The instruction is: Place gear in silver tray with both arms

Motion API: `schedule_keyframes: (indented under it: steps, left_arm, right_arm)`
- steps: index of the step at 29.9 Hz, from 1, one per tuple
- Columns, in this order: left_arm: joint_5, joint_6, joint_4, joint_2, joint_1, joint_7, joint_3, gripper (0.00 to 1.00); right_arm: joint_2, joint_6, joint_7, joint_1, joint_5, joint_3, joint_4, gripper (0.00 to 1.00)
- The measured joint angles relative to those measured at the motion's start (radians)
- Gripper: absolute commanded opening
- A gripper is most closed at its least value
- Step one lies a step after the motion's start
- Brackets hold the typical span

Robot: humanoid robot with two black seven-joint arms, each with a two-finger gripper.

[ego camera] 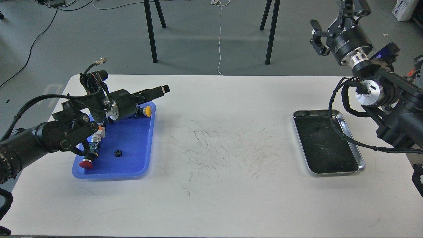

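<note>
Here the small black gear (118, 153) lies on the floor of the blue tray (145, 145) at the left of the white counter (211, 198), toward the tray's near edge and apart from the other parts. Just left of it lies a red-capped push button (86, 163), and a yellow-capped one (147, 111) lies at the tray's far right corner. The left gripper (158, 91) hangs low over the tray's far edge, pointing right, its fingers (163, 89) drawn close together with nothing seen between them; whether they are fully closed I cannot tell. The silver tray (361, 162) sits at the right of the counter, well apart from the blue tray, its dark scratched bottom showing a tiny dark speck near the far end that is too small to identify. The right gripper (333, 18) is raised beyond the counter's far right corner, over the floor, fingers spread apart and empty.
</note>
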Motion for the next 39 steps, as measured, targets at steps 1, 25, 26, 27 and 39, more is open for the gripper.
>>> schedule_keyframes:
  steps: [1, 25, 26, 27, 39]
  left_arm:
    - [0.021, 0.015, 0.000, 0.002, 0.000, 0.000, 0.018, 1.00]
    - [0.149, 0.053, -0.097, 0.144, -0.048, 0.000, 0.121, 1.00]
    - [0.165, 0.048, -0.112, 0.158, -0.055, 0.000, 0.124, 1.00]
    - [0.183, 0.042, -0.125, 0.172, -0.062, 0.000, 0.127, 1.00]
    - [0.400, 0.029, -0.170, 0.258, -0.074, 0.000, 0.179, 1.00]
  right_arm:
    - [0.000, -0.001, 0.000, -0.005, 0.000, 0.003, 0.006, 0.98]
    - [-0.090, 0.029, 0.001, -0.116, -0.019, 0.000, 0.093, 0.98]
    - [-0.091, 0.029, 0.001, -0.123, -0.020, 0.000, 0.091, 0.98]
    - [-0.092, 0.030, 0.001, -0.130, -0.020, 0.000, 0.090, 0.98]
    - [-0.094, 0.030, 0.004, -0.164, -0.020, 0.008, 0.090, 0.98]
